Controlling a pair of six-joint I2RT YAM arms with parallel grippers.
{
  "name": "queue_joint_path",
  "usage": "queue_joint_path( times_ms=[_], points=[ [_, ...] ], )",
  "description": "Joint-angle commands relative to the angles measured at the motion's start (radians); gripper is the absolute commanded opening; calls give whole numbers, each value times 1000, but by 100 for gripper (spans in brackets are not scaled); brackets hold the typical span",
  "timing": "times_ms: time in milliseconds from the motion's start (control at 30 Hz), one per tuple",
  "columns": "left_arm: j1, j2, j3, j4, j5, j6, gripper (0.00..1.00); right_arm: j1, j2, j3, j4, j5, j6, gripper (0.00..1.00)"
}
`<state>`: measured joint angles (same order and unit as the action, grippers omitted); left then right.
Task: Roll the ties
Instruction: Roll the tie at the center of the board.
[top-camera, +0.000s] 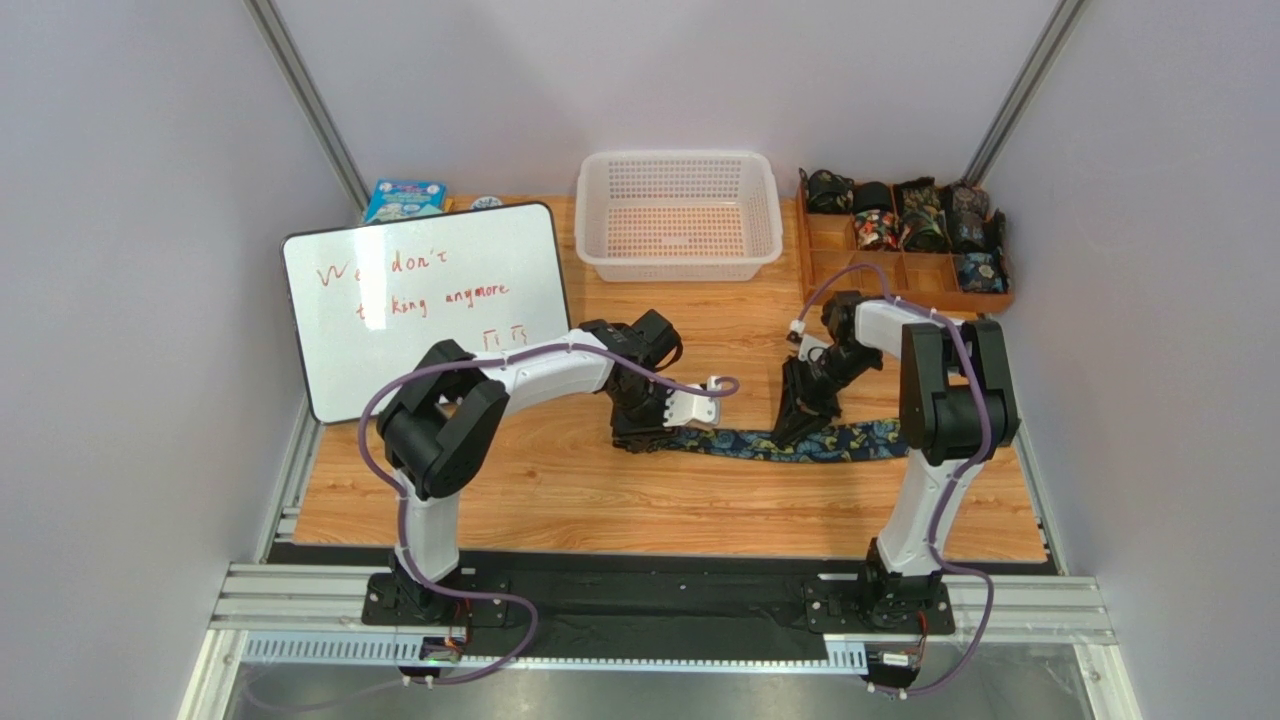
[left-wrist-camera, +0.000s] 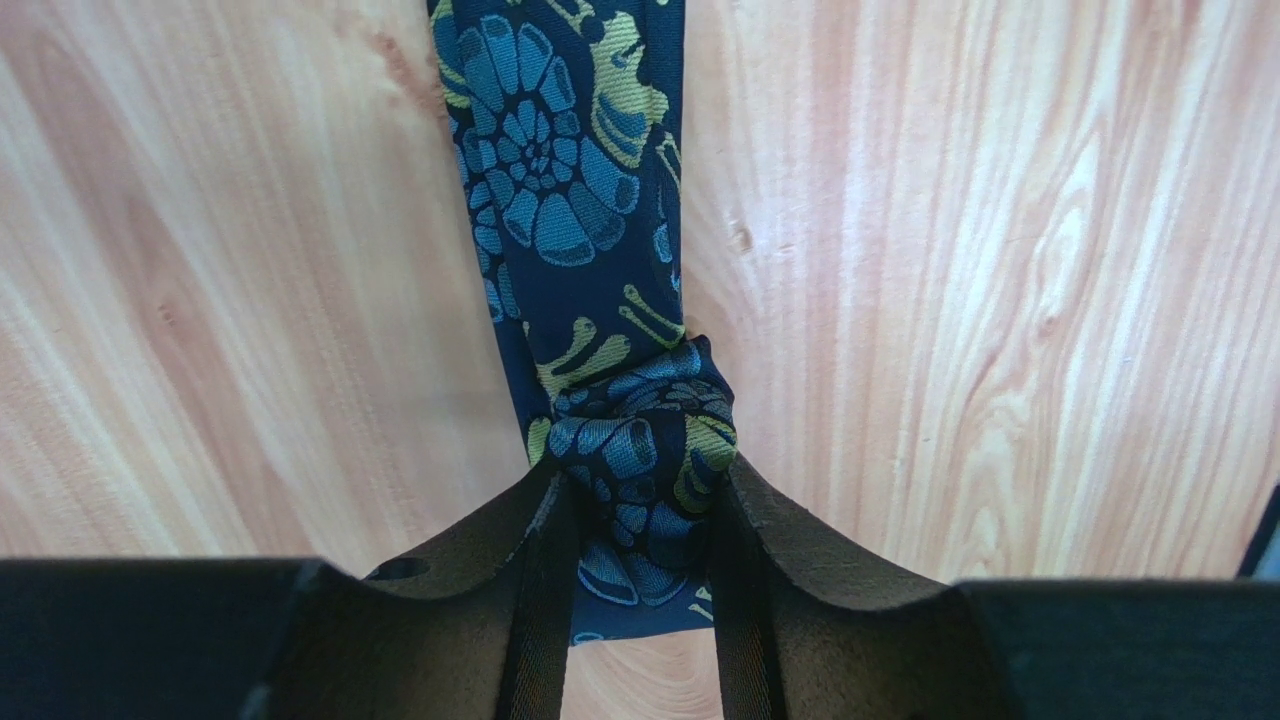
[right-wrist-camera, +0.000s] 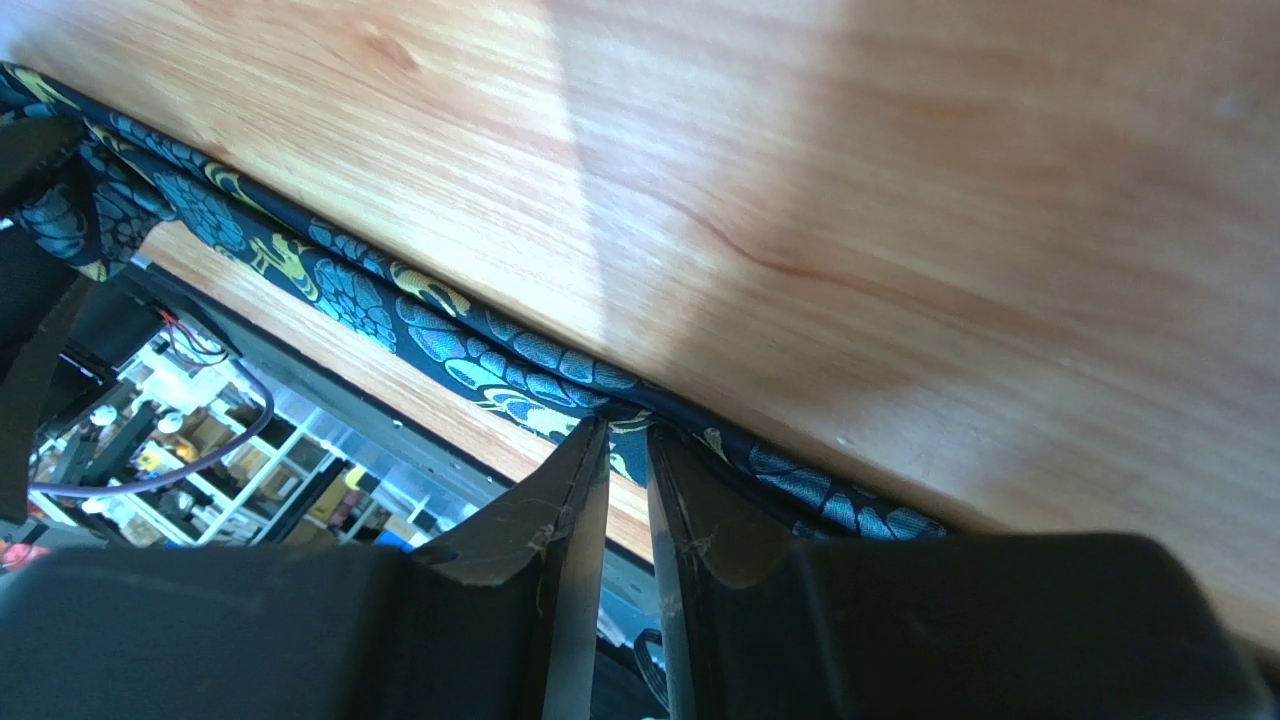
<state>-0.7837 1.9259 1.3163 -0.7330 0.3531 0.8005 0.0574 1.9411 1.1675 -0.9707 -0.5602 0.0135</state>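
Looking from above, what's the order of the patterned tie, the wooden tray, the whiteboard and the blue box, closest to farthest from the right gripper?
1. tie: on the table, pinched in the right gripper itself.
2. wooden tray: far right corner.
3. whiteboard: over on the left side.
4. blue box: far left corner, behind the whiteboard.

Whiteboard, first line: red handwriting, a "W" at the start, then a stretch washed out by glare, then "don't".
Whiteboard, second line: red handwriting, the start lost in the same glare; what can be read is "…king anymore".
Whiteboard, under "anymore": two small red box-like marks side by side, too small to make out as letters or figures.
Blue packet: it stands at the back of the counter behind the whiteboard and has colourful print on its face, too small to read.
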Motion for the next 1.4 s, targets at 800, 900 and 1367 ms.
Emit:
queue_joint_path(
  times_ms=[800,900,1367],
  points=[
    [-23,-64,-103,15,15,-190,41,214,21,-97,509,-423,318,28],
    [-22,-67,-94,15,17,-213,41,222,15,-97,513,-437,341,28],
    [-23,-48,-80,43,26,-290,42,338,-27,-192,825,-532,598,35]
  ],
)
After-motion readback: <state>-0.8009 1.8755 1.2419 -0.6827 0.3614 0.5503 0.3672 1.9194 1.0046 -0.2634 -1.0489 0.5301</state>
